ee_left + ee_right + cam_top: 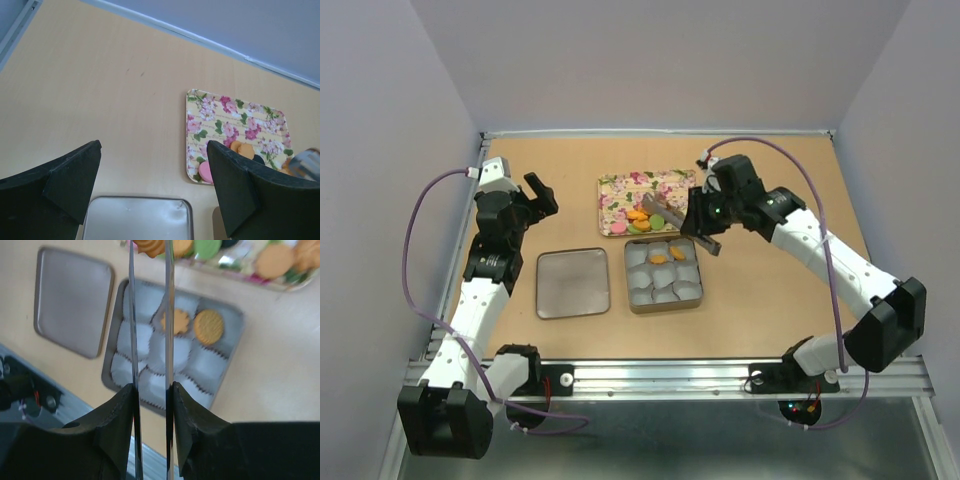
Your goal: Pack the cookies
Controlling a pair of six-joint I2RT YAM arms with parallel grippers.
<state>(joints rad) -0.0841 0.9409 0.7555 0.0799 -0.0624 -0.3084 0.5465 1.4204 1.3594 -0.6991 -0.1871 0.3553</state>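
The cookies (641, 220), mostly orange with green, pink and dark ones, lie at the near edge of a floral tray (630, 187). Two orange cookies (208, 326) sit in the paper cups of a square tin (698, 293). My right gripper (700, 224) is shut on metal tongs (133, 325). The tongs reach over the tin to the tray, and their tips pinch an orange cookie (150, 246). My left gripper (541, 194) is open and empty, above the bare table left of the tray. In its wrist view the tray is off to the right, partly behind a finger.
The tin's flat lid (572, 283) lies left of the tin and also shows in the left wrist view (135, 220). A metal rail (670, 375) runs along the near table edge. Walls close off the back and sides.
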